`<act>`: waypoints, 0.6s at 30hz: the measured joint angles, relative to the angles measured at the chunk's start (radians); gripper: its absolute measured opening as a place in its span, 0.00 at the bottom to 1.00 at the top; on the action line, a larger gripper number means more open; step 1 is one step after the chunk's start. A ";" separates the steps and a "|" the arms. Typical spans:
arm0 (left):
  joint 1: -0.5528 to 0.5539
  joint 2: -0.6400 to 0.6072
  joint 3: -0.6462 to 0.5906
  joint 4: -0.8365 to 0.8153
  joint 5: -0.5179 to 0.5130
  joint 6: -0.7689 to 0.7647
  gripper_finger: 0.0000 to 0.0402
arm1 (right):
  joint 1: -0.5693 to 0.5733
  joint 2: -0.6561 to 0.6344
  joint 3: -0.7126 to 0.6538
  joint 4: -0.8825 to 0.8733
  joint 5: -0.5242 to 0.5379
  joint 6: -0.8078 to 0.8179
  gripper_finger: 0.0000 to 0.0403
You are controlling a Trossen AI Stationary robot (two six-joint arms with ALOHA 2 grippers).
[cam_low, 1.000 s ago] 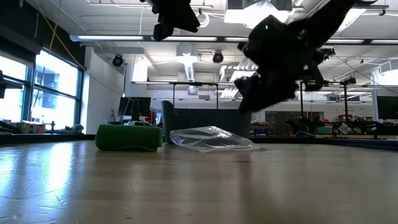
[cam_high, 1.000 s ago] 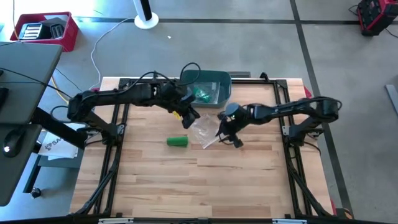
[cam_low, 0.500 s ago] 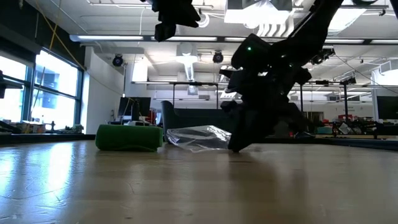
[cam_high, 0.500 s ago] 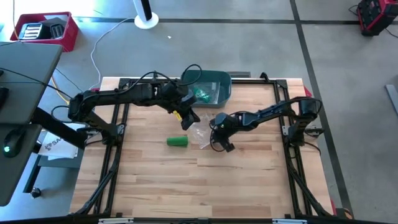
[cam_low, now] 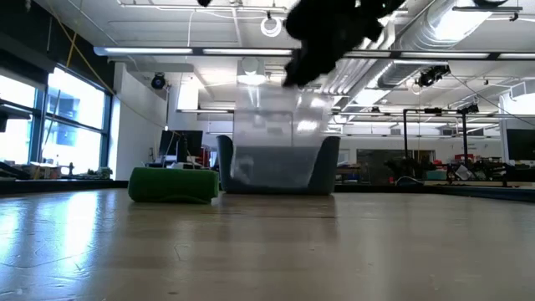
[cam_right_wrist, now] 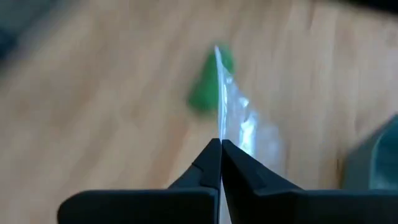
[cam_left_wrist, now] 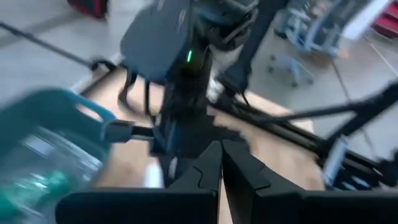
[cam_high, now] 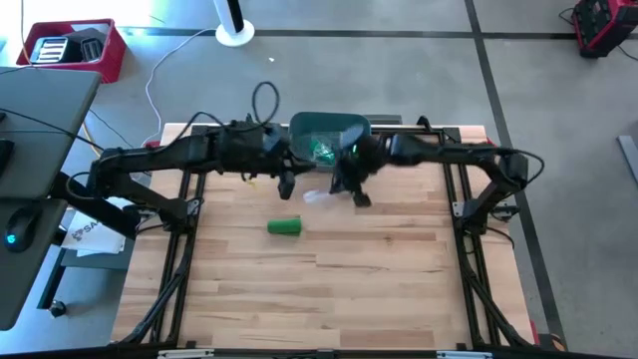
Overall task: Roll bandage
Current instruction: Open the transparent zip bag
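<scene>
Right fingers [cam_right_wrist: 220,149] pinching clear bag [cam_low: 276,142], wooden table [cam_high: 399,279], workshop behind

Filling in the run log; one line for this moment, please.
right tool: shut on plastic bag, lifted | left tool: shut, empty | green bandage roll: on table

Bright, even overhead light; ceiling lamps [cam_low: 269,25] glare and daylight from the windows reflects off the worktop [cam_low: 267,251]. Both wrist views are motion-blurred.
</scene>
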 joint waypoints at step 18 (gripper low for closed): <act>0.077 0.016 0.001 -0.043 0.021 -0.067 0.25 | -0.051 -0.017 0.366 -0.041 -0.290 0.327 0.00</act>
